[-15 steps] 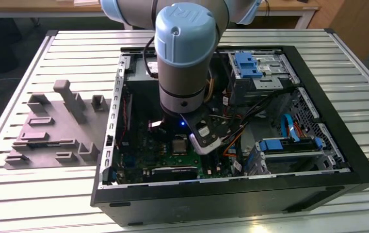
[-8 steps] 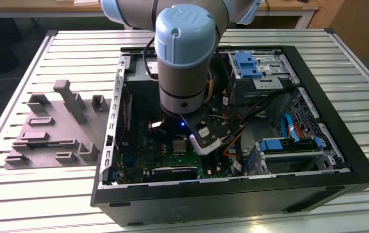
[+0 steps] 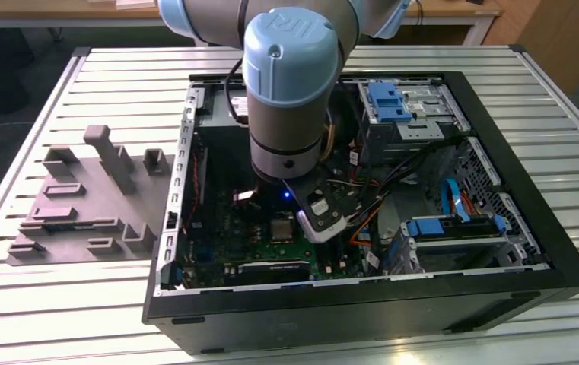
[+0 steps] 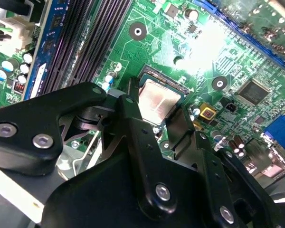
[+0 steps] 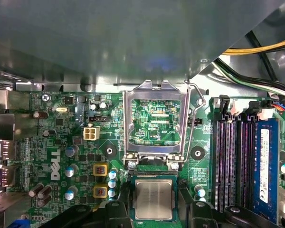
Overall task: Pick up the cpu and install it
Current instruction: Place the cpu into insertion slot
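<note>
- Cpu (image 5: 153, 199) lies flat, silver face up, on the green motherboard (image 5: 61, 123) inside the black computer case (image 3: 563, 266).
- Grey plastic blocks (image 3: 86, 198) sit on the slatted counter (image 3: 25, 304) at the exterior view's left, just beside the case.
- Arm (image 3: 289, 91) reaches down into the case's middle.
- Tool (image 5: 154, 213) straddles the cpu in both wrist views. I cannot tell whether it clamps the chip or stands slightly clear.
- Silver socket frame (image 5: 155, 121) stands flipped up, just beside the cpu.
</note>
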Controlling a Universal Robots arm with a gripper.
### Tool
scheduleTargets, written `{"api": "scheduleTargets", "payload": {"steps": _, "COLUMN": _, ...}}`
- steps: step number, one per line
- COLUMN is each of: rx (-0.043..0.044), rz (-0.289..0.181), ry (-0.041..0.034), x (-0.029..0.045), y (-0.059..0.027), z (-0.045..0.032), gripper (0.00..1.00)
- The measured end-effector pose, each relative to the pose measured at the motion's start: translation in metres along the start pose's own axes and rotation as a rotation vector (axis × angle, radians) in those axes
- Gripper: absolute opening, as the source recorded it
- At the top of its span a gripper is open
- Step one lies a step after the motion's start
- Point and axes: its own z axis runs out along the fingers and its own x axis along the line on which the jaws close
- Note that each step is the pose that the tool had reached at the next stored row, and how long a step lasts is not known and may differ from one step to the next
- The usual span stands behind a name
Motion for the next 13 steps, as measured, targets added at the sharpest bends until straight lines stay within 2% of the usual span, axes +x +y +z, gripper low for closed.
{"api": "scheduleTargets", "payload": {"steps": 4, "rx": 0.0008, "rz": 0.000, "ry": 0.0004, "x": 0.0001, "y": 0.0000, "z": -0.0049, "gripper": 0.47}}
{"api": "scheduleTargets", "payload": {"steps": 13, "rx": 0.0007, "rz": 0.000, "ry": 0.0003, "x": 0.0001, "y": -0.0013, "z": -0.0034, "gripper": 0.47}}
